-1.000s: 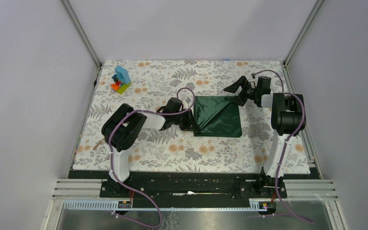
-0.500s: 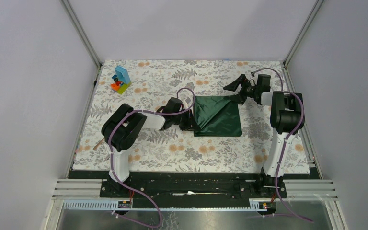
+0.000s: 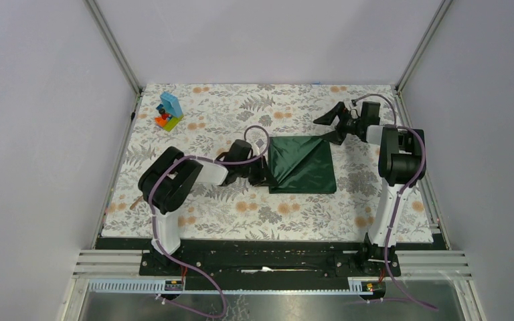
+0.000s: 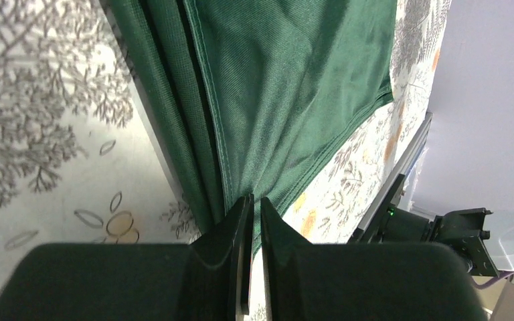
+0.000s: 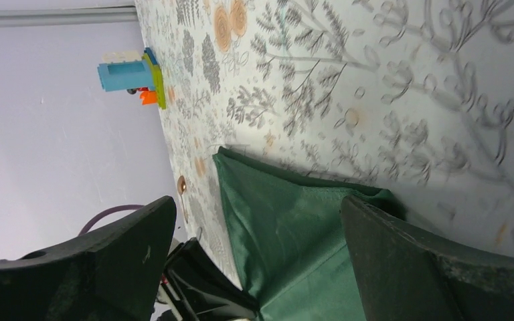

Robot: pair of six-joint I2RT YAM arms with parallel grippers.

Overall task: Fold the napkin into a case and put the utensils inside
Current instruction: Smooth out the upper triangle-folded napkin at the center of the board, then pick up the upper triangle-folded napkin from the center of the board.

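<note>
In the middle of the flowery table cover (image 3: 241,100), the napkin (image 3: 302,164) lies folded into a fat square. One slanted flap sits on top. It is not a thin case yet, so I think more folding is left to do. Nothing is tucked inside it, so putting the utensils in is left too.

The left claw (image 4: 251,214) is clenched on the left edge of the napkin. Its two fingers are almost together, and the green cloth runs right in between them. The right claw (image 3: 334,124) is spread wide and holds nothing. It hangs just beside the far right corner of the napkin. From its own camera, that corner shows at the tip of its right-hand finger.

Some things are hard to see. I cannot find the utensils for sure. A thin brown stick (image 3: 136,200) pokes out near the left edge of the cover, beside the left arm (image 3: 174,177). It may be one of them, but it is too small to tell. The left arm also hides a bit of the cover under it. By the left claw, a few folded edges lie side by side, but I cannot count the layers. The toy blocks (image 3: 168,112) stand in the far left corner, well apart from the napkin.
</note>
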